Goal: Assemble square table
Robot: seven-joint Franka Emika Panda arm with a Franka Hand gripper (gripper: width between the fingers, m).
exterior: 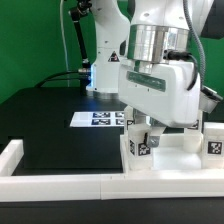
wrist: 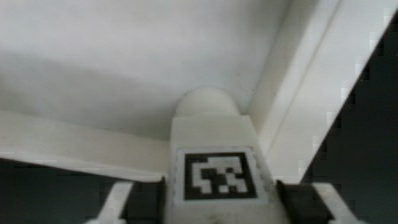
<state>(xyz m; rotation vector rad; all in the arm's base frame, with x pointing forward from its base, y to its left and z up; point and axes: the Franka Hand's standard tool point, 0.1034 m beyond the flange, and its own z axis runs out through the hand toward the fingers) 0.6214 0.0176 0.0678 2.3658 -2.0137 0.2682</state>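
Legwork up close: the end effector [wrist: 214,190] has its fingers [wrist: 121,205] on either side of a white block leg [wrist: 214,140], a black-and-white tag facing the wrist camera. The fingers look pressed against the leg's flanks, pinching it, and the leg's rounded tip points down toward the pale surface of the square tabletop [wrist: 107,70], with the tabletop's raised rim [wrist: 294,90] running just beside the leg.

From the exterior view, the arm [exterior: 160,60] hangs low over the tabletop [exterior: 180,160] at the exterior view's right, on the black table [exterior: 60,130]. The end effector [exterior: 143,135] is down among the parts, the tagged leg [exterior: 143,147] showing beneath it. Another tagged leg [exterior: 213,142] stands near the right edge. Behind lies the marker board [exterior: 100,119], flat on the table. A long white border strip [exterior: 60,182] runs along the front.
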